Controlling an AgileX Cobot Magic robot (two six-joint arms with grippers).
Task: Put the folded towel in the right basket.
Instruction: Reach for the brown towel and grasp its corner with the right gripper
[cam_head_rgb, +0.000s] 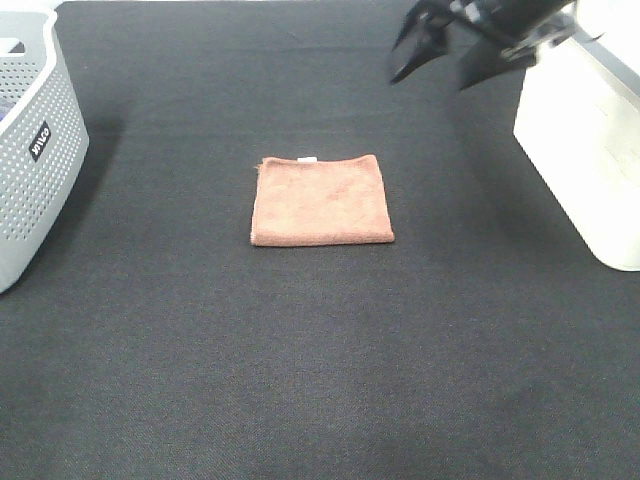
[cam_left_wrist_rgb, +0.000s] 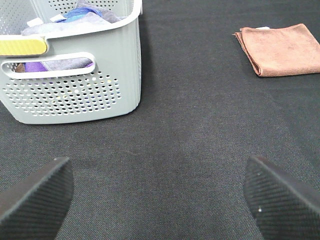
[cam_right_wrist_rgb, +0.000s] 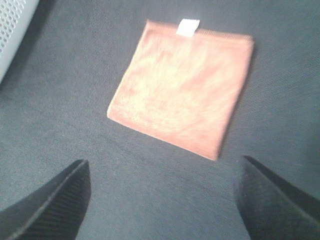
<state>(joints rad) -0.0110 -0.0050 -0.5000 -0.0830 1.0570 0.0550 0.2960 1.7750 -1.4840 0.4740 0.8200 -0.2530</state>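
Observation:
The folded brown towel (cam_head_rgb: 320, 200) lies flat on the black table near the middle; it also shows in the left wrist view (cam_left_wrist_rgb: 282, 49) and the right wrist view (cam_right_wrist_rgb: 182, 85), with a small white tag at one edge. The right basket (cam_head_rgb: 590, 150) is white and stands at the right edge. My right gripper (cam_head_rgb: 445, 58) is open and empty, raised above the table at the back right, beyond the towel and left of the right basket. My left gripper (cam_left_wrist_rgb: 160, 192) is open and empty, raised high over bare table near the grey basket.
A grey perforated basket (cam_head_rgb: 30, 150) stands at the left edge; in the left wrist view (cam_left_wrist_rgb: 75, 85) it holds several cloths. The black table cloth (cam_head_rgb: 320, 380) spreads out in front of the towel.

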